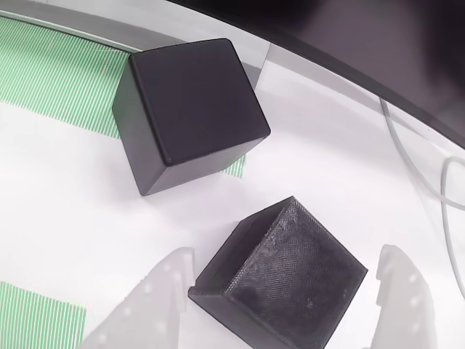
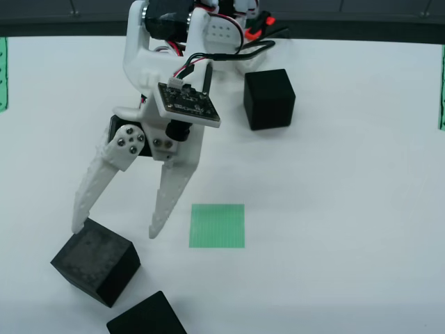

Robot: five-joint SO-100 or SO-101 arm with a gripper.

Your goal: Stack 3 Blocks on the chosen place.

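Blocks: one (image 2: 96,261) sits by the spread, empty fingers (image 2: 118,229), another (image 2: 147,316) is cut off by the frame's bottom edge.

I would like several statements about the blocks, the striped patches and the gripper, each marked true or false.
1. The gripper is open. True.
2. A black cube already sits fully on the green striped patch in the middle of the table in the view from above. False: that patch is bare.
3. In the view from above, the rough-faced cube lies under the gripper's fingertips. True.
4. The cubes are stacked on each other. False: the rough-faced cube, the bottom-edge cube and the far cube all rest on the table.
5. In the view that rides on the gripper, the smooth cube covers part of a striped patch. True.
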